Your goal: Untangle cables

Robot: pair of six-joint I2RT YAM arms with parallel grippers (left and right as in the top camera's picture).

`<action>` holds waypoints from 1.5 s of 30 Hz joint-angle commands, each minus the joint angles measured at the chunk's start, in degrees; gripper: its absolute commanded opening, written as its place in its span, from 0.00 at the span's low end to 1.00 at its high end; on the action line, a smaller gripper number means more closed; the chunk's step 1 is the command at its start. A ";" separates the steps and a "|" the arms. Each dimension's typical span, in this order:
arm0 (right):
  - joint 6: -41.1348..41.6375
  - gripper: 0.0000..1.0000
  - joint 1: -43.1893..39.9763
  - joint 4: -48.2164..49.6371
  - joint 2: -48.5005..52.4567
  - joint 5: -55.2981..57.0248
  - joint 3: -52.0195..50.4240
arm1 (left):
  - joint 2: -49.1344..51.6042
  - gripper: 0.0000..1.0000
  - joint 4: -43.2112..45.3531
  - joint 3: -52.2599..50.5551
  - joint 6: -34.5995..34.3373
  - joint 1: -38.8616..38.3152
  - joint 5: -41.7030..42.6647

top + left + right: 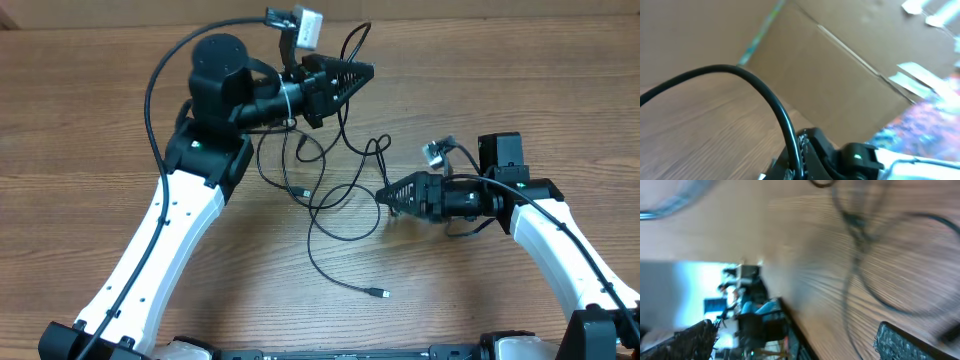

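The cables (378, 150), thin and probably light and floppy, are lying in loose loops just in front of the right gripper (388, 197), which is standing wide open and empty. Gripping beside the crossing seems best. Beyond them, the left gripper (362, 71) is closed; whether it is pinching a cord, I cannot tell.

Thin black cables (383, 150) are seen sprawled in loose loops across the brown wooden desk (80, 130). One loop is arced past the left gripper (368, 71), and the right gripper (386, 196) is moving beside the tangle. A small plug end (381, 293) is left lying apart.

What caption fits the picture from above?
Untangling black cables on a wooden table: left pincer shut, right pincer open.
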 commanded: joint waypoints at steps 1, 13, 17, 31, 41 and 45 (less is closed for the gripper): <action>6.47 1.00 0.22 7.63 -0.26 -11.78 0.13 | -0.61 0.04 2.54 0.66 1.70 0.24 11.69; 47.45 1.00 1.29 28.98 -0.26 4.22 0.13 | -0.61 0.04 21.09 0.66 -9.49 2.54 30.56; 53.09 0.99 3.65 29.79 -0.26 10.38 0.13 | -0.61 0.04 23.78 0.66 -11.56 2.54 33.00; 50.71 1.00 8.79 29.33 -0.24 31.43 0.11 | -0.66 0.04 45.22 0.68 -33.90 3.74 34.99; 51.71 1.00 8.72 15.56 -0.24 57.11 0.11 | -0.66 0.04 67.95 5.31 -57.79 11.17 34.49; 51.69 1.00 8.63 9.99 -0.24 67.45 0.11 | -0.66 0.04 67.93 5.86 -61.86 16.17 34.56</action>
